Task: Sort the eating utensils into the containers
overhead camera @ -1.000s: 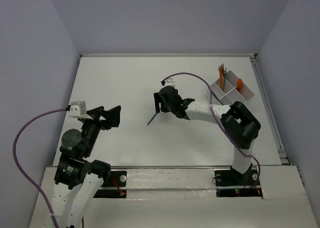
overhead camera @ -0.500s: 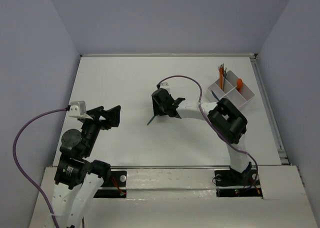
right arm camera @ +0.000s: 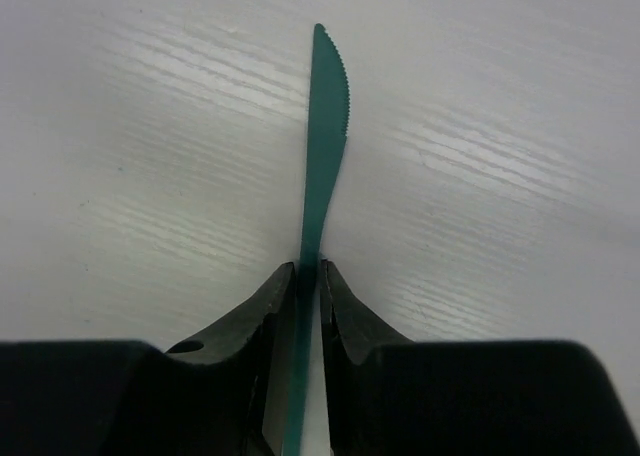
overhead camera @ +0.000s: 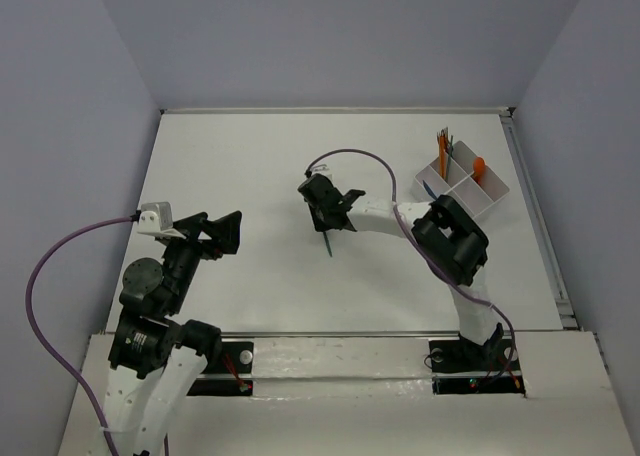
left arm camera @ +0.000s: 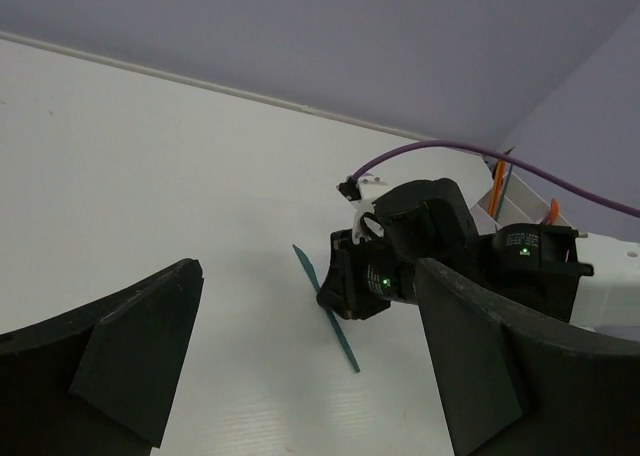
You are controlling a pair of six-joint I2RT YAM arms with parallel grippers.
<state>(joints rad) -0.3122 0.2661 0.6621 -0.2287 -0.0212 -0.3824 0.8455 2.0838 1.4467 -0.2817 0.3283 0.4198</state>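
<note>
— What is the right gripper (right arm camera: 308,276) doing?
— Nearly closed; its two fingers pinch the handle of the dark teal knife (right arm camera: 325,126); the serrated blade juts out past the fingertips, thin and straight, near the middle of the table (overhead camera: 230,166), well apart from the white tray (overhead camera: 491,190).
— And the left gripper (overhead camera: 222,234)?
— Spread wide; holding nothing.

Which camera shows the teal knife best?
The right wrist camera: the teal knife fills the picture, toothed blade clear, pinched in the right hand. The left wrist camera shows it as a thin sliver; the top camera, a tiny dark line.
</note>
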